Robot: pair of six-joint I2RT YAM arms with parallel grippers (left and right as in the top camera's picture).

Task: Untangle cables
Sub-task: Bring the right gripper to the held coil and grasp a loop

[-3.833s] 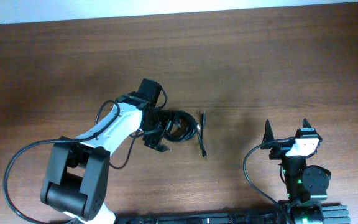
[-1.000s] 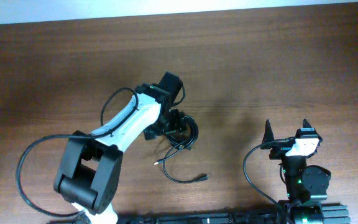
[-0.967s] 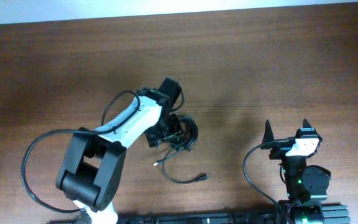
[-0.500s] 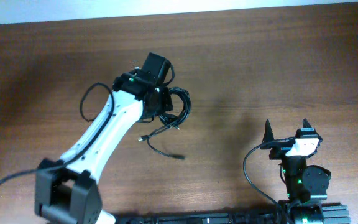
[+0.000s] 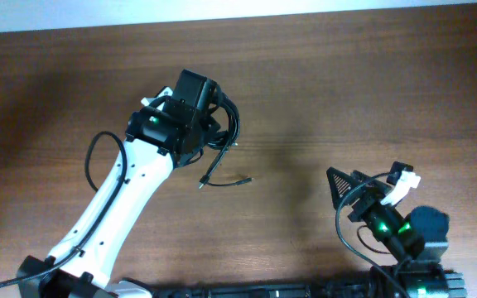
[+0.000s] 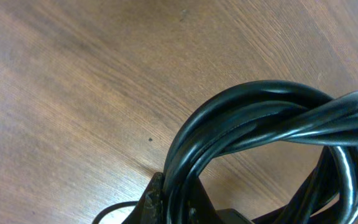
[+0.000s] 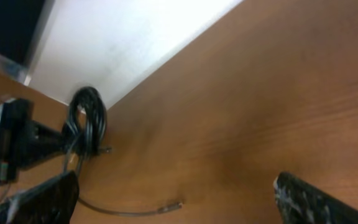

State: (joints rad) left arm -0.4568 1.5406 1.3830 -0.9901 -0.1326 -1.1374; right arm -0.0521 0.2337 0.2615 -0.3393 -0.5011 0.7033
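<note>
The cables are a small black coil hanging from my left gripper, which is shut on its strands above the table's middle. In the left wrist view the coil loops up from my left gripper, with several strands pinched between the jaws. One loose cord trails down to the wood and ends in a small plug. My right gripper is open and empty at the lower right, apart from the cables. The right wrist view shows the coil far off, and my right gripper wide open.
The brown wooden table fills the overhead view, with a pale wall strip along its far edge. My left arm stretches diagonally from the lower left. The right arm's base sits at the lower right edge.
My left gripper has shut on the coil and carried it up and to the left, off the wood. The loose cord dragged along. My right arm has swung so its open jaws face the cables.
</note>
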